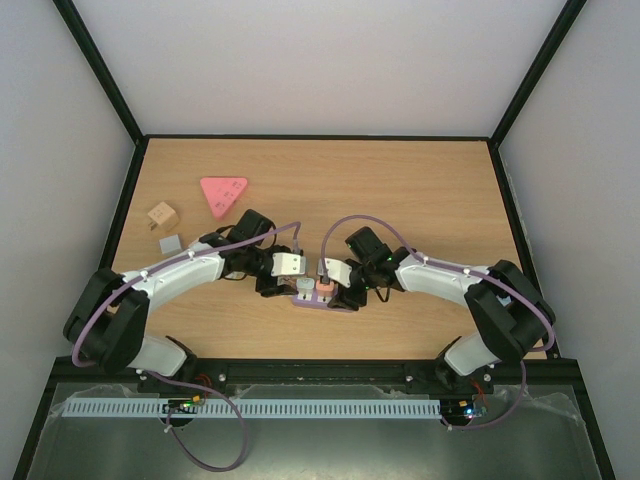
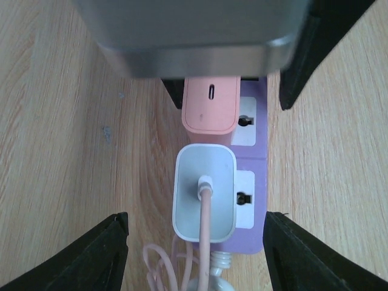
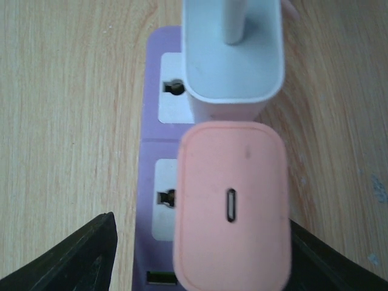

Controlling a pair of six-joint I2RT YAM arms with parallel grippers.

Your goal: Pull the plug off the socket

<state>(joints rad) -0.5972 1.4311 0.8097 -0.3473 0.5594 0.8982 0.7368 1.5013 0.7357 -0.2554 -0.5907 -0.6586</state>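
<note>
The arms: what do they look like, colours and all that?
The left arm and right arm match: smooth white shells between bulky black joints. A lilac cable runs along each and loops free near the wrist. The left gripper and right gripper each have a white block body and two black, wedge-shaped fingers. No lettering is readable.

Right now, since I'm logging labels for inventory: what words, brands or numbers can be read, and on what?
No readable text.
Pink triangle: pale marks, too small to read.
Pink charger, white charger, purple power strip: no print visible.
</note>
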